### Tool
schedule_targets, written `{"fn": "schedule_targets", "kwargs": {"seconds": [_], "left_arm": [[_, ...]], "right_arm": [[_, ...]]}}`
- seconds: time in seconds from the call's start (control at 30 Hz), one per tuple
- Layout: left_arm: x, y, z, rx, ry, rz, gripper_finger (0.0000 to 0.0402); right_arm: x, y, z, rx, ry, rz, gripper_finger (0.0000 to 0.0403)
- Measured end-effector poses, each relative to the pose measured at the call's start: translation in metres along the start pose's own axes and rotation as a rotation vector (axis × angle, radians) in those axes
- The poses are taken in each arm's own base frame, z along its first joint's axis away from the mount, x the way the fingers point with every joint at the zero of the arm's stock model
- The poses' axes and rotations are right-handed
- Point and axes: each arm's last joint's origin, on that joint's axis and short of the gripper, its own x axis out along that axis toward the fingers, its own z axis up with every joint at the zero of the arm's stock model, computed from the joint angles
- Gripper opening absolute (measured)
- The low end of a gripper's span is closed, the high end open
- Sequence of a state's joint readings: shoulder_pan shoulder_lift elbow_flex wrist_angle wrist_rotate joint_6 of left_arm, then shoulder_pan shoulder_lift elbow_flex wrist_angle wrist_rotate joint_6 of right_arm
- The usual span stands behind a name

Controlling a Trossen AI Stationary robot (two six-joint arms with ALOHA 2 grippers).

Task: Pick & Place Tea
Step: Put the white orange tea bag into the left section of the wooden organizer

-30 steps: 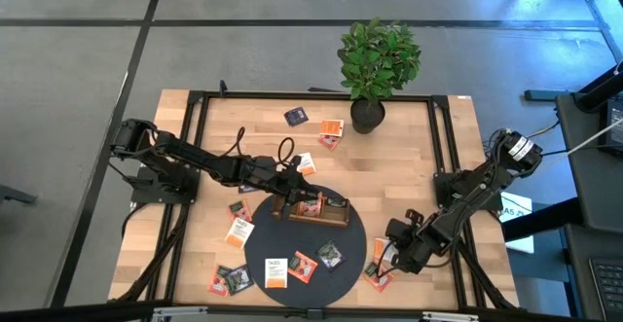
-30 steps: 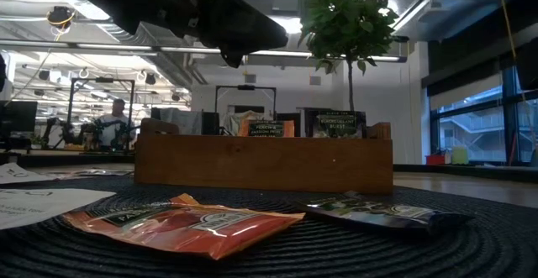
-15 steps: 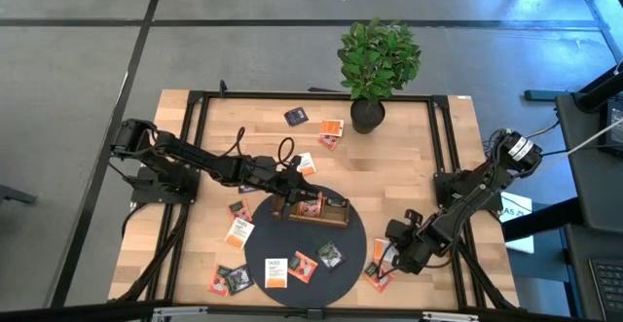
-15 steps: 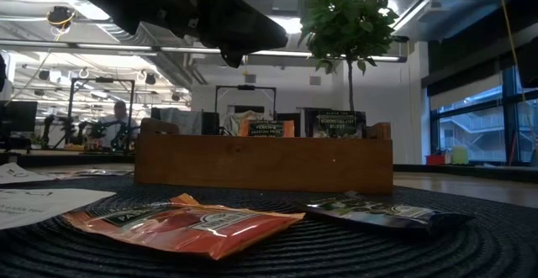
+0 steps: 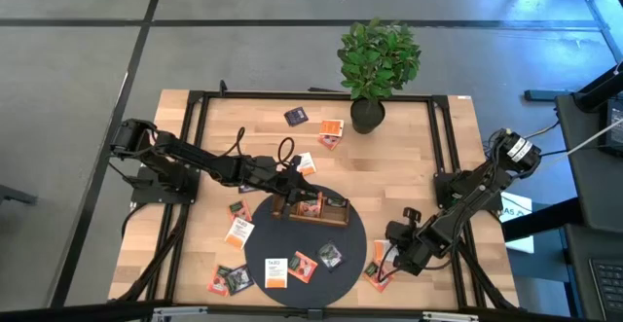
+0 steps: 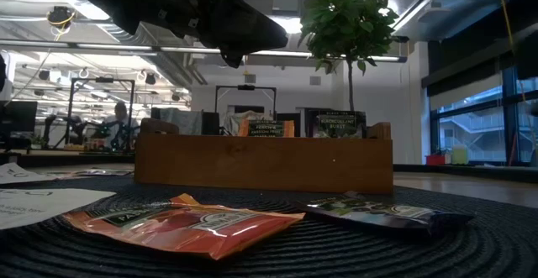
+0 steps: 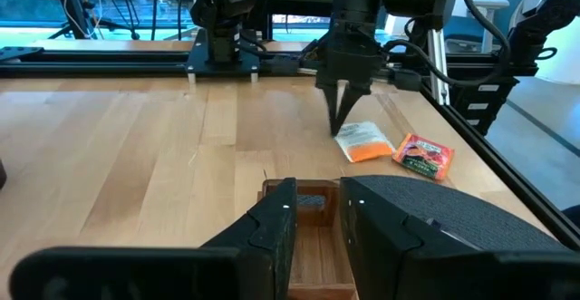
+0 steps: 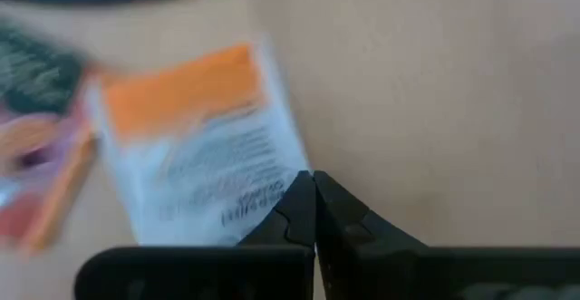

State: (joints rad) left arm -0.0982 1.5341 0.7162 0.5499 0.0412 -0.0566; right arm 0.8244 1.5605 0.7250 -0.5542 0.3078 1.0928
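Since your right hand (image 8: 314, 184) is pinched together on only a corner of the white-and-orange sachet (image 8: 195, 150), at the bench's (image 5: 409, 166) near right edge beside the mat (image 5: 352, 227), expect the sachet to swing or slip free on the lift. A red sachet (image 7: 422, 152) lies just beside it; judged risk: you drag it along. Your left hand (image 7: 317, 217) hangs over the tray (image 5: 319, 208) on the mat, fingers a little apart, nothing seen between them. If you carry across now, both hands meet over the tray. Other sachets lie scattered on bench and mat.
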Motion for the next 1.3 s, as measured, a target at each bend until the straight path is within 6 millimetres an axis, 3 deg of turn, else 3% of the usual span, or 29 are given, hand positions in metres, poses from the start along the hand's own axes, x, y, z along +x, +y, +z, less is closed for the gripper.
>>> {"fn": "schedule_targets", "kwargs": {"seconds": [0.13, 0.47, 0.63, 0.87, 1.13, 1.3], "left_arm": [[0.000, 0.000, 0.000, 0.000, -0.003, 0.000, 0.0086], [0.000, 0.000, 0.001, -0.008, -0.010, -0.002, 0.0082], [0.000, 0.000, 0.001, -0.009, -0.010, -0.002, 0.0086], [0.000, 0.000, 0.001, -0.008, -0.009, -0.001, 0.0083], [0.000, 0.000, 0.000, -0.008, -0.008, -0.001, 0.0085], [0.000, 0.000, 0.000, -0.008, -0.007, -0.002, 0.0085]], "right_arm": [[-0.009, 0.004, 0.010, -0.026, -0.047, -0.023, 0.0002], [-0.008, -0.001, 0.024, -0.093, -0.076, -0.060, 0.0003], [-0.012, 0.007, 0.021, -0.079, 0.123, 0.102, 0.0029], [-0.019, 0.015, 0.017, 0.079, 0.131, 0.121, 0.0076], [-0.019, 0.013, 0.014, 0.551, 0.151, 0.049, 0.0140], [-0.016, 0.018, 0.012, 0.557, 0.142, 0.064, 0.0158]]}}
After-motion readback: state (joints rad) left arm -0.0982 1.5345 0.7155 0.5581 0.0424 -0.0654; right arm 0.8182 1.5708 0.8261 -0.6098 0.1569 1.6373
